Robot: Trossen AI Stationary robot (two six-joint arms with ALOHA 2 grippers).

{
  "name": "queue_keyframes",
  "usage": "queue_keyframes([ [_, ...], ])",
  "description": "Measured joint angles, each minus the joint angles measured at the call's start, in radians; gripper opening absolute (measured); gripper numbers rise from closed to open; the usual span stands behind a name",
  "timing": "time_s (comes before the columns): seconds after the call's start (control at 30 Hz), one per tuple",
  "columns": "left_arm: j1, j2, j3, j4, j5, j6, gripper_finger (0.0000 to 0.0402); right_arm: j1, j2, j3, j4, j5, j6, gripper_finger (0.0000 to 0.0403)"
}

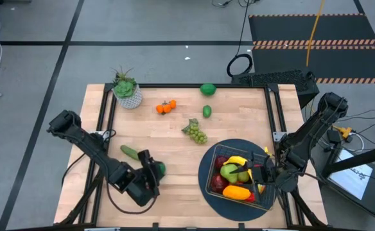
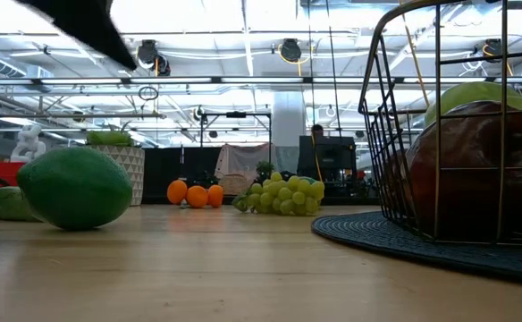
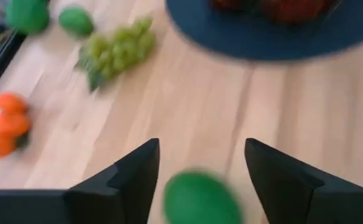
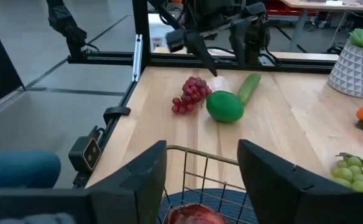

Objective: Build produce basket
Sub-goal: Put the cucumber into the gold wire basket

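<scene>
**A:** So where's this at? The small rectangular dark wire basket [image 1: 237,179] sits on the round dark blue mat [image 1: 207,168] at the right front of the wooden counter [image 1: 174,135], already holding a yellow banana [image 1: 236,160], a green pear [image 1: 229,171] and some red and orange pieces. Plenty is left out: green grapes [image 1: 196,133], small oranges [image 1: 165,107], two limes near the far edge, a cucumber [image 1: 129,151] and a round green fruit [image 3: 200,199] near the left arm.

**B:** Looks like a pickup step to me. The left end effector [image 3: 200,168] has its fingers spread, with that round green fruit on the table well below the tips. They don't touch it, so I wouldn't call it gripped.

**A:** And the right one?

**B:** The right end effector [image 4: 200,168] hangs over the basket's near rim, fingers apart, nothing pinched. Its wrist view also shows purple grapes [image 4: 191,94] beside the green fruit.

**A:** Next move?

**B:** My guess: the left fingers need to close squarely on the purple grapes. They're round, so an off-centre squeeze could pop them out. Then lift and carry them across to the basket, dodging the right arm parked there.
</scene>
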Motion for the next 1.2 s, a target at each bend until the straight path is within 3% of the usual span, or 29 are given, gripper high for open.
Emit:
queue_keyframes([
  [0.27,0.048,-0.002,0.013,-0.250,0.224,-0.044,0.0285,0.000,0.000,0.000,-0.001,-0.002,-0.024,0.0187],
  [0.5,0.064,-0.002,-0.011,-0.329,0.368,0.015,0.0267,0.000,0.000,0.000,-0.004,-0.003,-0.027,0.0187],
  [0.77,0.056,-0.002,-0.098,-0.338,0.391,0.148,0.0247,0.000,0.000,0.000,-0.004,-0.030,-0.025,0.0187],
  [1.03,0.124,-0.002,-0.184,-0.346,0.441,0.204,0.0284,0.000,0.000,0.000,-0.004,-0.030,-0.027,0.0187],
  [1.2,0.184,-0.001,-0.235,-0.340,0.490,0.293,0.0284,0.000,0.000,0.000,-0.004,-0.030,-0.027,0.0187],
])
